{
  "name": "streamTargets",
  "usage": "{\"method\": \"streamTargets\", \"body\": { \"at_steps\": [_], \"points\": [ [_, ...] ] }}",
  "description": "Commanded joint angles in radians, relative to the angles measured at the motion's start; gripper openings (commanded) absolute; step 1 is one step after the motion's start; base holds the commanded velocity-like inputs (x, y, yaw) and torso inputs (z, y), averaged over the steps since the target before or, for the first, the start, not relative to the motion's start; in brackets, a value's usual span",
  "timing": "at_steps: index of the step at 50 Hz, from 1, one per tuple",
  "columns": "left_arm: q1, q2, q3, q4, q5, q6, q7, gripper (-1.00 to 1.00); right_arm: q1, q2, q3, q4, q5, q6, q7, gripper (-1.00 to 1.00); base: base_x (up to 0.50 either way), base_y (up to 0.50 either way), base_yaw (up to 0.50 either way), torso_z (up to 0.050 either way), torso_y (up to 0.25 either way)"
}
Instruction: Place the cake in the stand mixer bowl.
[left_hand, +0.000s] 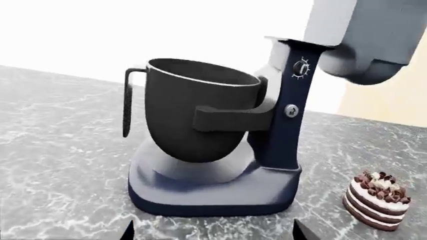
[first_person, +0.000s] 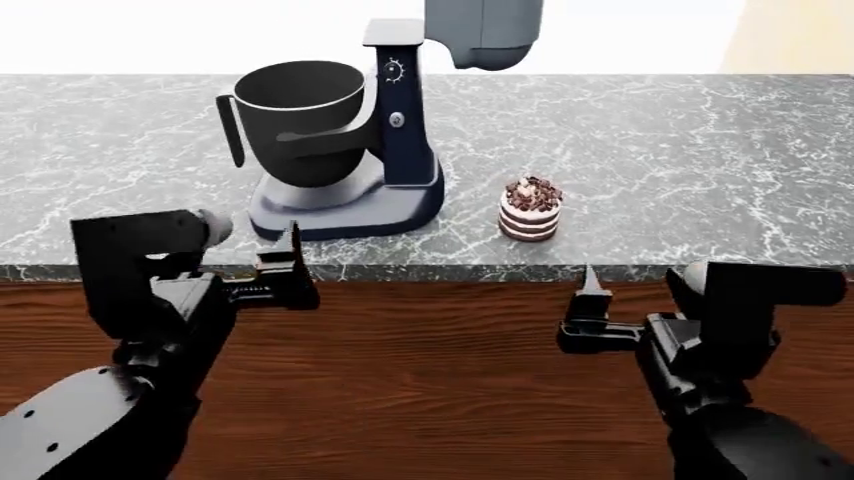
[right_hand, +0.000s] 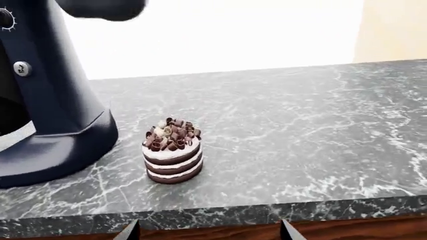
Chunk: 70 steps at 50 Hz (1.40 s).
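Right end effector (first_person: 589, 283), prongs apart and empty, hangs short of the surface (first_person: 694, 150) edge, so reaching for the cake (first_person: 531, 209) beside the mixer (first_person: 387, 130) and its bowl (first_person: 300, 120) seems the step in hand.

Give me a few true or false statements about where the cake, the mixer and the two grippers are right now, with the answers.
1. The cake sits on the counter, beside the mixer. True.
2. The cake is inside the mixer bowl. False: the bowl looks empty and the cake stands apart on the counter.
3. The right gripper holds the cake. False: it is at the counter's front edge, holding nothing.
4. The mixer head is tilted up, clear of the bowl. True.
5. The left gripper grips the bowl's handle. False: it is in front of the mixer base, not touching it.
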Motion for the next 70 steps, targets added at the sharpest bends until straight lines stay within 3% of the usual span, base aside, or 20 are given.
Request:
{"method": "streamTargets", "body": {
  "at_steps": [1, 2, 4, 11, 18, 24, 61, 70],
  "points": [
    [-0.598, -0.386, 0.221, 0.038, -1.285, -0.223, -0.826, 1.00, 0.435, 0.356, 0.037, -0.111, 1.162, 0.388, 0.642, 1.00, 0.00, 0.00, 0.00, 0.050, 0.000],
    [-0.645, -0.400, 0.239, 0.017, -1.345, -0.218, -0.834, 1.00, 0.460, 0.385, 0.012, -0.083, 1.291, 0.366, 0.644, 1.00, 0.00, 0.00, 0.00, 0.050, 0.000],
    [-0.702, -0.426, 0.263, -0.027, -1.364, -0.241, -0.825, 1.00, 0.511, 0.428, -0.034, -0.051, 1.340, 0.355, 0.656, 1.00, 0.00, 0.00, 0.00, 0.050, 0.000],
    [-0.870, -0.488, 0.362, -0.151, -1.406, -0.309, -0.828, 1.00, 0.679, 0.491, -0.148, 0.054, 1.347, 0.416, 0.636, 1.00, 0.00, 0.00, 0.00, 0.050, 0.000],
    [-0.962, -0.507, 0.429, -0.187, -1.436, -0.319, -0.850, 1.00, 0.725, 0.522, -0.145, 0.085, 1.326, 0.432, 0.604, 1.00, 0.00, 0.00, 0.00, 0.050, 0.000],
    [-0.922, -0.519, 0.365, -0.180, -1.409, -0.295, -0.819, 1.00, 0.716, 0.528, -0.123, 0.090, 1.300, 0.432, 0.576, 1.00, 0.00, 0.00, 0.00, 0.050, 0.000],
    [-0.925, -0.580, 0.367, -0.173, -1.370, -0.306, -0.777, 1.00, 0.664, 0.560, -0.129, 0.081, 1.229, 0.392, 0.508, 1.00, 0.45, -0.04, 0.00, 0.001, 0.000],
    [-0.929, -0.596, 0.364, -0.167, -1.374, -0.299, -0.768, 1.00, 0.647, 0.559, -0.131, 0.066, 1.189, 0.385, 0.507, 1.00, 0.00, 0.00, 0.00, 0.000, 0.001]
  ]
}}
